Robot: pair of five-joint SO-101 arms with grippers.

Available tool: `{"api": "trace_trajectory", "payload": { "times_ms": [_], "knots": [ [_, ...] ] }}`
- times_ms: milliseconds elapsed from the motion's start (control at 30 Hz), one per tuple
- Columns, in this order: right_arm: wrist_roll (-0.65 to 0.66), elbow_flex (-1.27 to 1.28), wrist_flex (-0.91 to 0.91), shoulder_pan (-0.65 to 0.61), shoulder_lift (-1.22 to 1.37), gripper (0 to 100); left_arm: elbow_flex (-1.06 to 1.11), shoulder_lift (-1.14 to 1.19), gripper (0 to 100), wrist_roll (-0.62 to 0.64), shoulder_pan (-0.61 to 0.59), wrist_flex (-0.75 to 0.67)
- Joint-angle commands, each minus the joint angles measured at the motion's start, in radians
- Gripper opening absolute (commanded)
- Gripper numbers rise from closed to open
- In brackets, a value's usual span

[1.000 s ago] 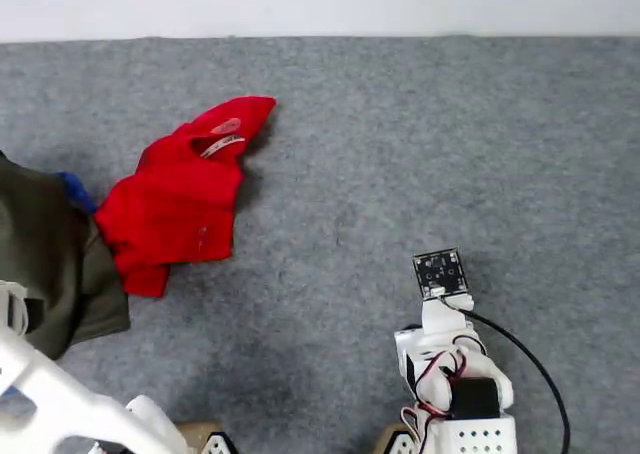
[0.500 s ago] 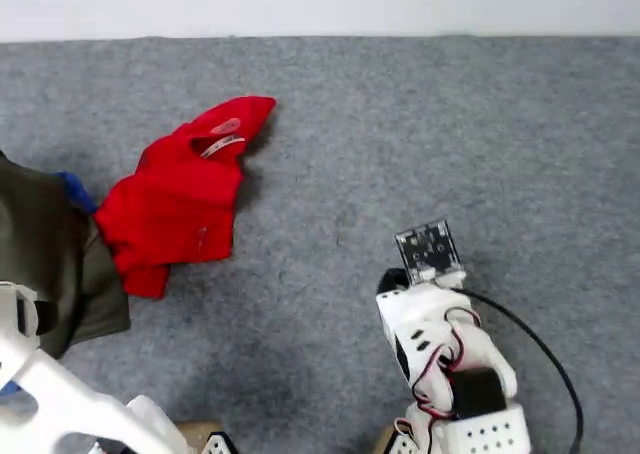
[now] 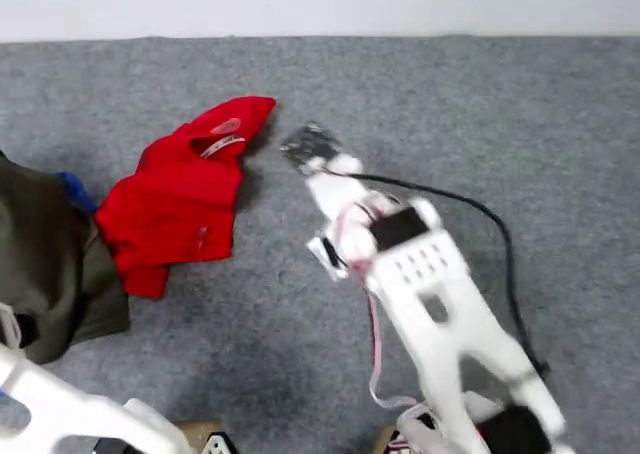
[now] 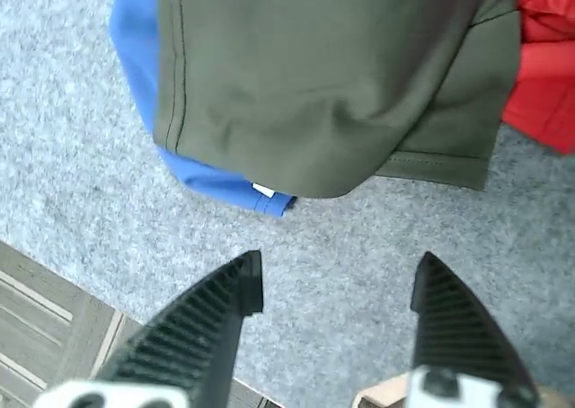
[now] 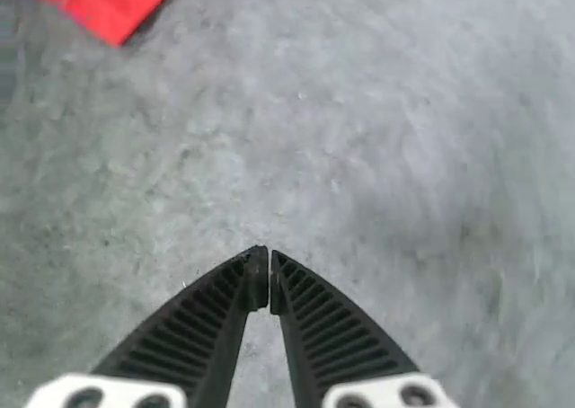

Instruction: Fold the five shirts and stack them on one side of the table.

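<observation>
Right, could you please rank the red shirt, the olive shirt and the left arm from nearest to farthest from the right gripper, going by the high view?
From the right gripper, jaws shut:
1. red shirt, close by on its left.
2. olive shirt, farther left, beyond the red one.
3. left arm, far left, on the robot's own side.

Swung right tool (image 5: 268, 266) out from near counter (image 3: 470, 104) edge to just beside crumpled red fabric shirt (image 3: 180, 199).
</observation>
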Motion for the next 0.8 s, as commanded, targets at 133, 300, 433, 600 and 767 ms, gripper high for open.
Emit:
{"api": "trace_trajectory", "payload": {
  "times_ms": [133,300,433,600,767],
  "knots": [
    [0.061,-0.331,0.013,-0.120,0.303,1.1,-0.008,-0.025,27,0.009,-0.017,0.009],
    [0.061,-0.502,0.015,-0.196,0.504,15.8,-0.007,-0.025,27,0.009,-0.023,0.011],
    [0.061,-0.644,0.012,-0.243,0.651,24.0,-0.007,-0.025,27,0.009,-0.023,0.011],
    [0.063,-0.819,0.019,-0.291,0.839,23.6,-0.007,-0.025,27,0.009,-0.023,0.011],
    [0.063,-0.961,0.021,-0.320,0.998,23.6,-0.007,-0.025,27,0.009,-0.023,0.011]
  ]
}}
